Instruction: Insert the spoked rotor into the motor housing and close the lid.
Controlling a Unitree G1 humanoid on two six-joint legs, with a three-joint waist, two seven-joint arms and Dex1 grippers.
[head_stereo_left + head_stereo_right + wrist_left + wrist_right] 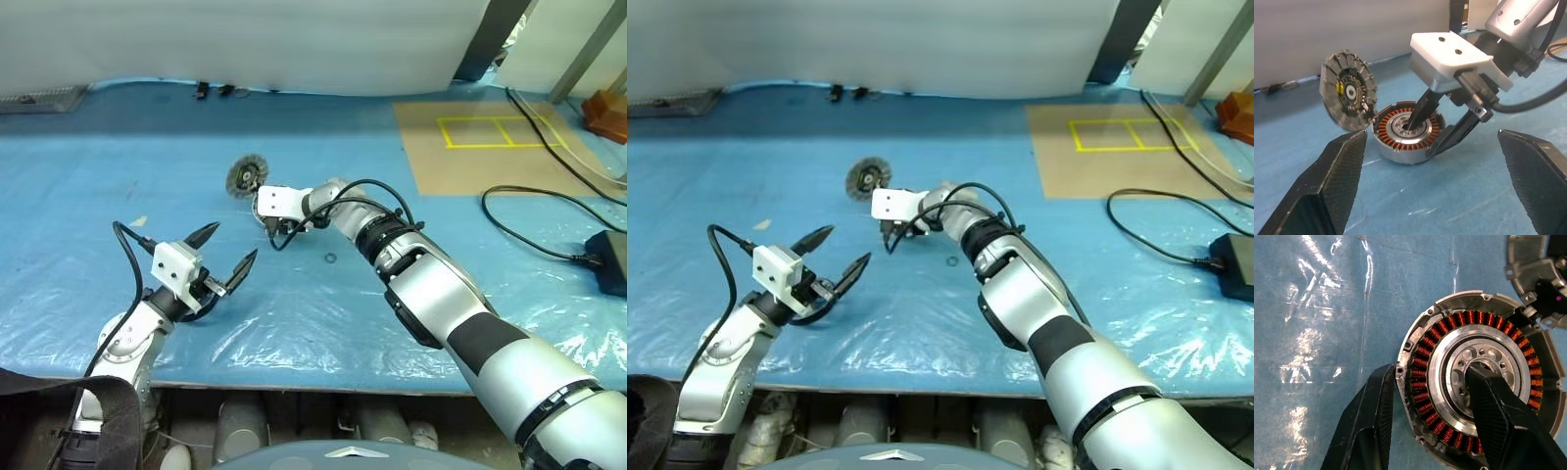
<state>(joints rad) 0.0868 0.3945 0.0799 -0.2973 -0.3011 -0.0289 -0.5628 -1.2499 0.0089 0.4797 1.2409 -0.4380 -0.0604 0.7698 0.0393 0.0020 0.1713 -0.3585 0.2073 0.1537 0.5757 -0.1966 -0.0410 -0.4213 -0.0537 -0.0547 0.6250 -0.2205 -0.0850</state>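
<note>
Motor housing: one shallow round silver-grey casing (1476,377) with a ring of copper-coloured windings, on the blue plastic-covered table (118,176), far centre.
Lid: one round ribbed grey disc (1348,89), hinged up at the housing's far-left edge, standing open.
Right gripper (1432,129): two black fingers, partly open, straddling the housing wall; one finger (1501,421) in the silver centre, the other outside the rim. Firm grip cannot be told.
Left gripper (227,250): two black fingers, spread wide, empty, above the near-left table, well apart from the housing.
Small dark ring (330,258): one, on the table, near the right arm.
</note>
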